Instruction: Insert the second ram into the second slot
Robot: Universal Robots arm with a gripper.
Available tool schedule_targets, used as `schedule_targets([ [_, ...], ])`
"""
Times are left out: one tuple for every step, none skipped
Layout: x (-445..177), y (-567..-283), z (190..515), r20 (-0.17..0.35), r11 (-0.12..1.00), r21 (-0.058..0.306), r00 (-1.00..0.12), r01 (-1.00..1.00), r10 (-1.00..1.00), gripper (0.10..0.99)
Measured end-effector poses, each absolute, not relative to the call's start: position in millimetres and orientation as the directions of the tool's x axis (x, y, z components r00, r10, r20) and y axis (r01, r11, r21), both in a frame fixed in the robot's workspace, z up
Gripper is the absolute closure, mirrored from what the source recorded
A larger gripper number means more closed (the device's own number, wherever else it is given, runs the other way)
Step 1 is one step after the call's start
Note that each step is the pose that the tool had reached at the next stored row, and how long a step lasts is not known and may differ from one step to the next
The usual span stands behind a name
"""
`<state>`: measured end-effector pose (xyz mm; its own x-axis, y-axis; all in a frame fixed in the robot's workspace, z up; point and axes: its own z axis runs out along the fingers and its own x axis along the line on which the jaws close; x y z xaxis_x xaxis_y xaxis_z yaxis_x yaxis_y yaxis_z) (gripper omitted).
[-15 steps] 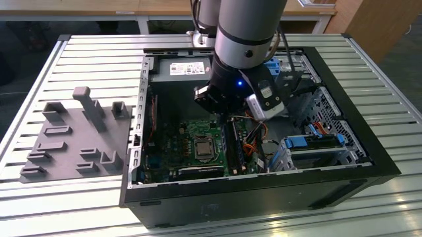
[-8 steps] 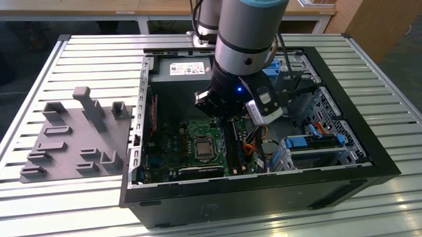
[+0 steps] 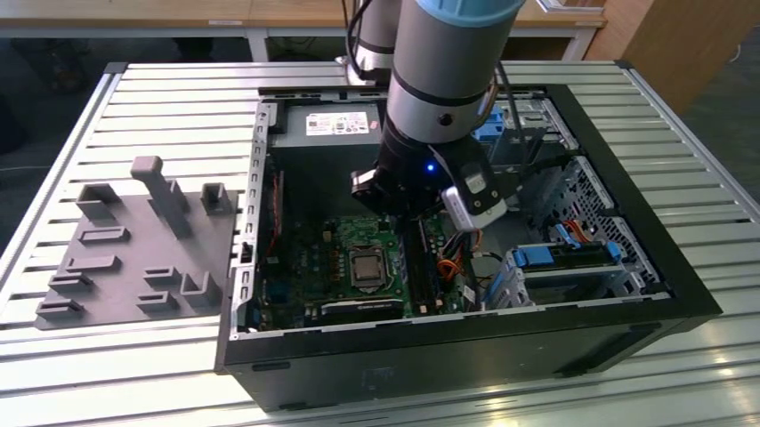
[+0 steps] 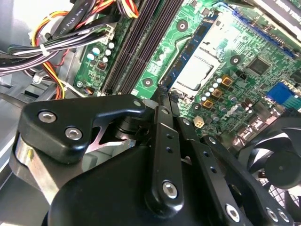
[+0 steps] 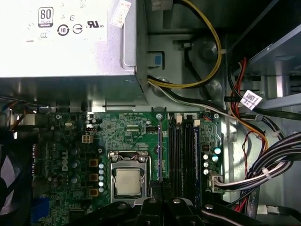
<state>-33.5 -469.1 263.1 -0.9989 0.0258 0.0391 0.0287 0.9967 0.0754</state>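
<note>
Fingers: mine (image 4: 161, 96), closed tight on the second ram's top edge.
Second ram (image 5: 160, 150): upright, running straight out from my fingers, between processor socket (image 5: 128, 181) and black slots (image 5: 184, 150).
Beyond: power supply (image 5: 66, 42).

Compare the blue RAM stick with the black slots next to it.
Colour: the RAM stick is blue, the black slots dark. Width: the stick shows as a thin edge, the slots look broader. Place: the stick lies beside the CPU socket, the slots toward the cable bundle. Both run parallel on the motherboard.
</note>
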Motion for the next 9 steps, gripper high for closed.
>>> schedule_targets([
  [-33.5,-469.1,262.8,0.039,0.997,0.075,-0.999,0.029,0.026,0.969],
  [-33.5,-469.1,262.5,0.039,0.997,0.075,-0.999,0.029,0.026,0.969],
  [-33.5,-469.1,262.3,0.039,0.997,0.075,-0.999,0.029,0.026,0.969],
  [-33.5,-469.2,262.2,0.039,0.997,0.075,-0.999,0.029,0.026,0.969],
  [-33.5,-469.2,262.0,0.039,0.997,0.075,-0.999,0.029,0.026,0.969],
  [-33.5,-469.3,261.7,0.039,0.997,0.075,-0.999,0.029,0.026,0.969],
  [-33.5,-469.6,261.4,0.039,0.997,0.075,-0.999,0.029,0.026,0.969],
  [-33.4,-470.3,260.8,0.039,0.997,0.075,-0.999,0.029,0.026,0.969],
  [-33.4,-471.3,260.1,0.039,0.997,0.075,-0.999,0.028,0.026,0.969],
])
